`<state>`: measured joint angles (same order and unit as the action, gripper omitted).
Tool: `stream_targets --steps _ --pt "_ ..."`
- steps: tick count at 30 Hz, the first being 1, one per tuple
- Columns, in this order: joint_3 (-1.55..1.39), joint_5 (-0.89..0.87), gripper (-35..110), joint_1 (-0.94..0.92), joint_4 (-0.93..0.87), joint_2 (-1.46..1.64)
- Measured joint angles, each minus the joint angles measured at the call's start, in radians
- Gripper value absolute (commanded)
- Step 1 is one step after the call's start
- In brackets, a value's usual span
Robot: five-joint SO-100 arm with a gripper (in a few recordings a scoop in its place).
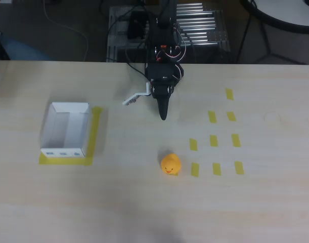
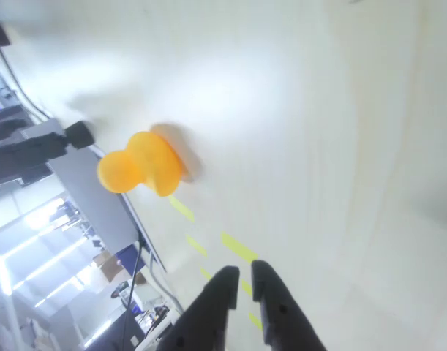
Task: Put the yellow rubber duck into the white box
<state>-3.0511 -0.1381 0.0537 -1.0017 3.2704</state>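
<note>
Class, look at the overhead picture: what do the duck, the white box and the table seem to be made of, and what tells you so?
The yellow rubber duck: probably soft rubber or plastic, smooth, rounded, evenly coloured. The white box: likely thin cardboard, matte, with flat folded walls. The table: pale wood or wood-look laminate, with faint grain lines.

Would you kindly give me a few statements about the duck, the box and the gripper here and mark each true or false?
1. The duck lies inside the box. False: it sits on the bare table, well right of the box in the overhead view.
2. The gripper holds nothing. True.
3. The gripper's fingers are spread wide. False: in the wrist view they lie nearly together.
4. Yellow tape borders the box. True.
5. The duck stands just left of the tape marks in the overhead view. True.
</note>
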Motion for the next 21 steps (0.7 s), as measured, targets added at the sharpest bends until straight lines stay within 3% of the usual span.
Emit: stream_targets --steps 5,15,21 --pt "0.175 0.051 3 -0.071 0.015 -0.288" --pt "1.066 0.383 55 -0.172 -0.249 -1.058" --pt "1.379 0.557 62 -0.091 -0.396 -1.379"
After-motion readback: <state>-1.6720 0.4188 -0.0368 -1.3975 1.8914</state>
